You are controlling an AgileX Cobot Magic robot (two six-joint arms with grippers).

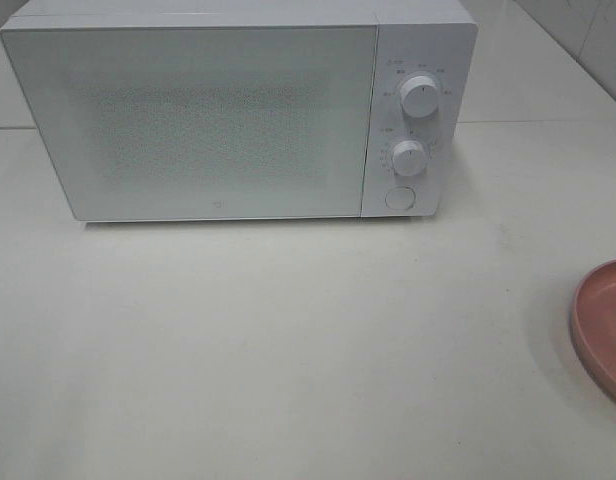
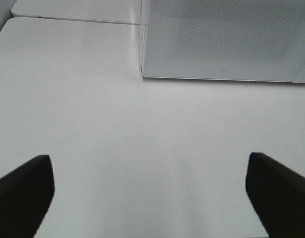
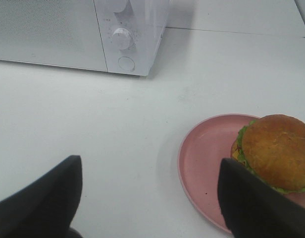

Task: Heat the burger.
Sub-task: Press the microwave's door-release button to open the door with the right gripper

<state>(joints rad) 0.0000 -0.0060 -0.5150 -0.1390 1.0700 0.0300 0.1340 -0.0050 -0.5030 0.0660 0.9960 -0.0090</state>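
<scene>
On the white table (image 1: 288, 350), the microwave (image 1: 218, 110) is standing with its door (image 1: 188, 120) shut. The burger (image 3: 277, 148) is sitting on the pink plate (image 3: 204, 158), off to the right and well apart from the oven. Only the plate's rim is showing in the high view; the burger itself is appearing in the right wrist view alone.

Both arms are hanging over the table. The left gripper (image 2: 148, 158) is holding its jaws spread wide with nothing between them. The right gripper (image 3: 150, 161) is likewise gaping and empty, with the plate lying near one of its fingers.

Judging by this, the task is sitting at its very start, with nothing opened or lifted yet. The next move is calling for the door to come open, probably by way of the round button (image 1: 399, 197) under the two knobs. Only then is the burger going to fit inside, whether alone or on its plate.
</scene>
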